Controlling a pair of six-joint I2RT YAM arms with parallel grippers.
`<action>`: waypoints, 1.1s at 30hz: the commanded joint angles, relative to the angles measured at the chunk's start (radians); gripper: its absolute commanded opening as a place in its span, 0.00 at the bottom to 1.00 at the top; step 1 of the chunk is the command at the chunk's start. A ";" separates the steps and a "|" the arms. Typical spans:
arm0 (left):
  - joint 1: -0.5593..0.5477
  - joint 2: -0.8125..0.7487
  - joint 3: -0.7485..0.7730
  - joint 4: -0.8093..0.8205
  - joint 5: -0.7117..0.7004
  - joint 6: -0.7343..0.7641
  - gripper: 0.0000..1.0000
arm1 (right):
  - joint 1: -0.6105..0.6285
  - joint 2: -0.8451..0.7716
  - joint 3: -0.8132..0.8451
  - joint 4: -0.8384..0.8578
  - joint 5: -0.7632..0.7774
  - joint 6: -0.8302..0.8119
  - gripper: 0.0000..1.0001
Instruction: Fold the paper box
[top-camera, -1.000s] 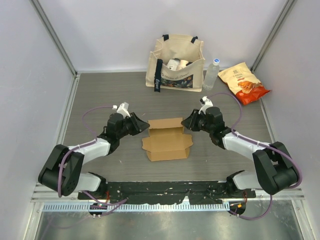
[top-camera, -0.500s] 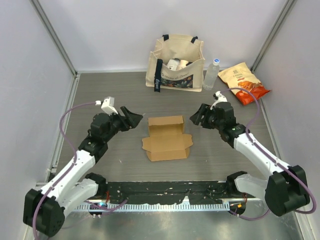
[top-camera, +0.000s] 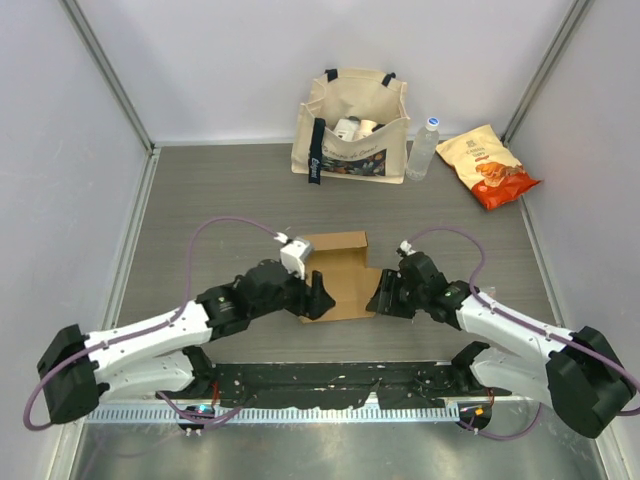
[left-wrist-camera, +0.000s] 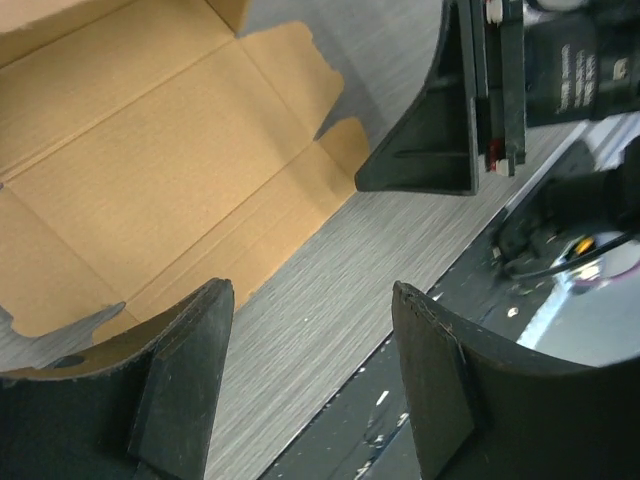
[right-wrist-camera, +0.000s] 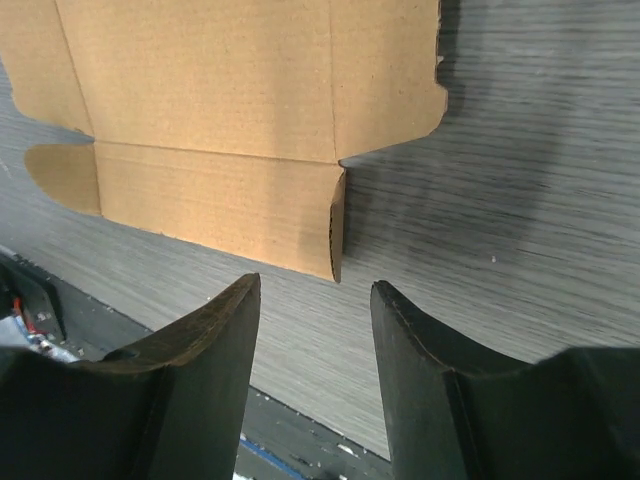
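Left gripper (top-camera: 319, 299) sits 7 o'clock of the paper box (top-camera: 340, 262), right gripper (top-camera: 384, 297) at 4, both wide, empty; a sideways nudge might skid the thin card.

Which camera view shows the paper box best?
The top external view: it alone shows almost the whole paper box, with only parts of its left and right sides hidden. The left wrist view shows panels and creases, cropped. The right wrist view shows one end, also cropped.

Left gripper (top-camera: 318, 298), right gripper (top-camera: 384, 297) crowding box's (top-camera: 340, 268) near corners; table (top-camera: 220, 200) lying open behind; bag (top-camera: 350, 125), bottle (top-camera: 424, 148), packet (top-camera: 487, 165) standing well back.
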 joint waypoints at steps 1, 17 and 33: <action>-0.163 0.114 0.159 -0.088 -0.229 0.155 0.68 | 0.067 -0.015 0.010 0.026 0.190 0.043 0.53; -0.261 0.493 0.349 -0.159 -0.202 0.525 0.75 | 0.035 -0.009 0.053 0.080 0.125 0.029 0.01; -0.502 0.798 0.512 -0.114 -0.904 0.773 0.53 | -0.155 -0.066 0.142 -0.017 -0.216 0.008 0.01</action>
